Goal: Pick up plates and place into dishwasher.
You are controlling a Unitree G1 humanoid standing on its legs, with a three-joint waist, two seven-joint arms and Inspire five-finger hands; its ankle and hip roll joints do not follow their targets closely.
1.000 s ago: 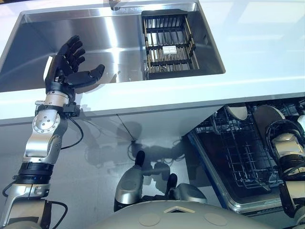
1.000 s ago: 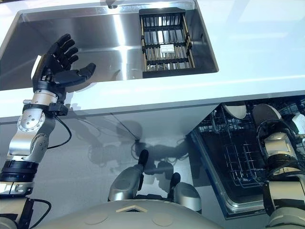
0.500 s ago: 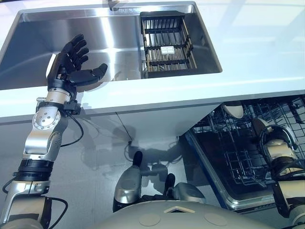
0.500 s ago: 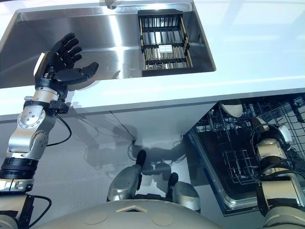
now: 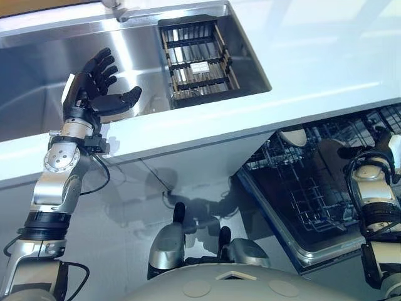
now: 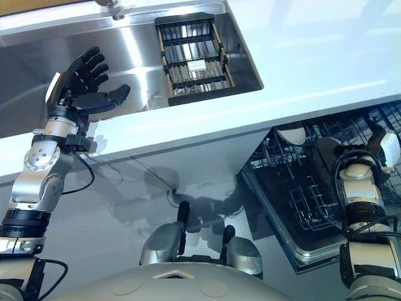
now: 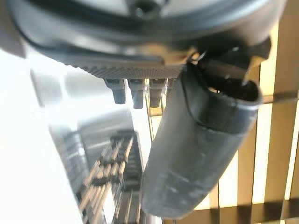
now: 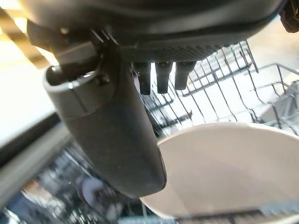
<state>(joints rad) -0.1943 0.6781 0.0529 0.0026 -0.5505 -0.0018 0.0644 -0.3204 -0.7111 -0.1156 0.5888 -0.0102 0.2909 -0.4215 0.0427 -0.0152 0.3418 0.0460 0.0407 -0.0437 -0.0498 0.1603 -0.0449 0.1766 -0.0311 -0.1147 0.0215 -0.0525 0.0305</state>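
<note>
Reach of the right arm has been carried further over the dishwasher rack (image 5: pixel 294 194). The slide of the sink (image 5: pixel 37 75) across the head views is owed to the camera, not to the things. The right hand (image 8: pixel 117 140) is now seen above the wire tines, with a white plate (image 8: pixel 224 168) close beneath it. The plate is no longer gripped. The left hand (image 5: pixel 94 88) has been kept raised and spread by the sink's near edge, with nothing held. Placing is judged to be done: the plate has been let go in the rack.
</note>
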